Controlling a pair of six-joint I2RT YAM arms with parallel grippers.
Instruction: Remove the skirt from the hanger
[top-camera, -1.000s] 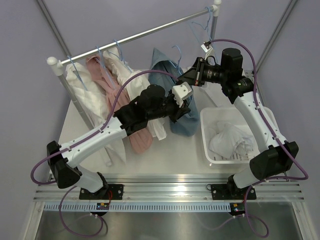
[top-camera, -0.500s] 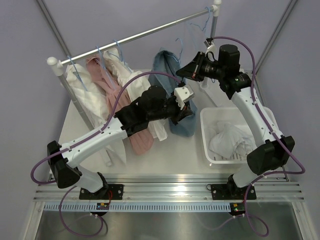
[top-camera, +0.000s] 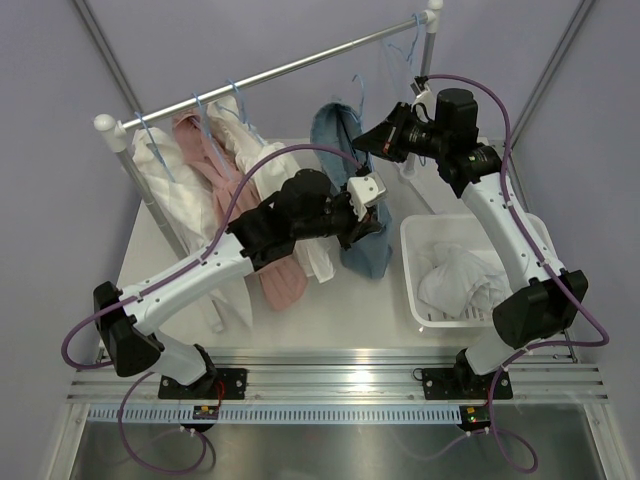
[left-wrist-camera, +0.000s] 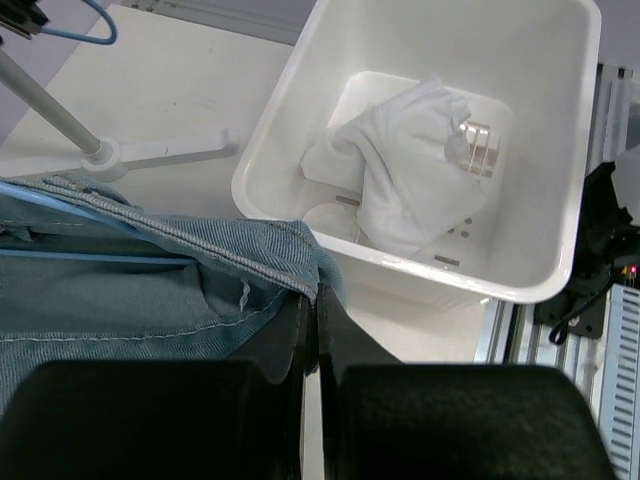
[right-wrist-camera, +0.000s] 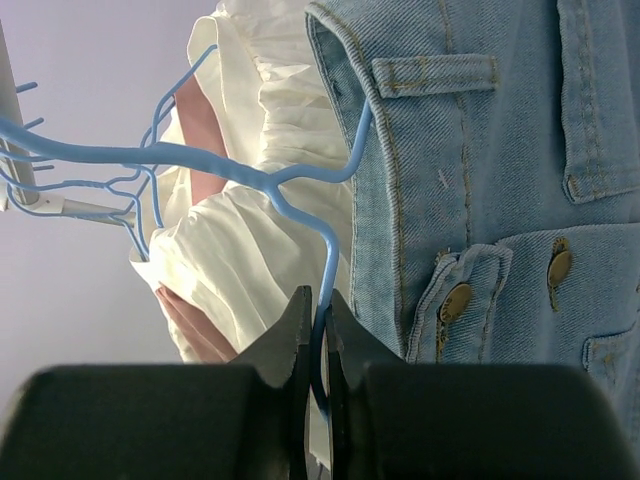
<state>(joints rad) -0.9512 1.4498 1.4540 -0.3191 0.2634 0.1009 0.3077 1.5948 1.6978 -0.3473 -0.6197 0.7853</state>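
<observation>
The blue denim skirt (top-camera: 352, 195) hangs in the middle of the top view, off the rail, on a blue wire hanger (top-camera: 357, 92). My right gripper (top-camera: 368, 143) is shut on the hanger's wire (right-wrist-camera: 300, 190) just beside the skirt's buttoned waistband (right-wrist-camera: 480, 180); the thin wire runs down between the jaws (right-wrist-camera: 322, 300). My left gripper (top-camera: 372, 222) is lower, at the skirt's right edge. In the left wrist view the jaws (left-wrist-camera: 312, 300) are shut on the stitched denim waistband (left-wrist-camera: 150, 290), which folds into the gap between them.
A clothes rail (top-camera: 280, 70) crosses the back, with white and pink garments (top-camera: 200, 165) hung at its left end. A white basket (top-camera: 415, 235) holding a white cloth (left-wrist-camera: 410, 170) stands on the right. The rack's foot (left-wrist-camera: 150, 155) rests on the table.
My left gripper has closed on the skirt's waistband. The right arm has moved the hanger back toward the rail, stretching the skirt.
</observation>
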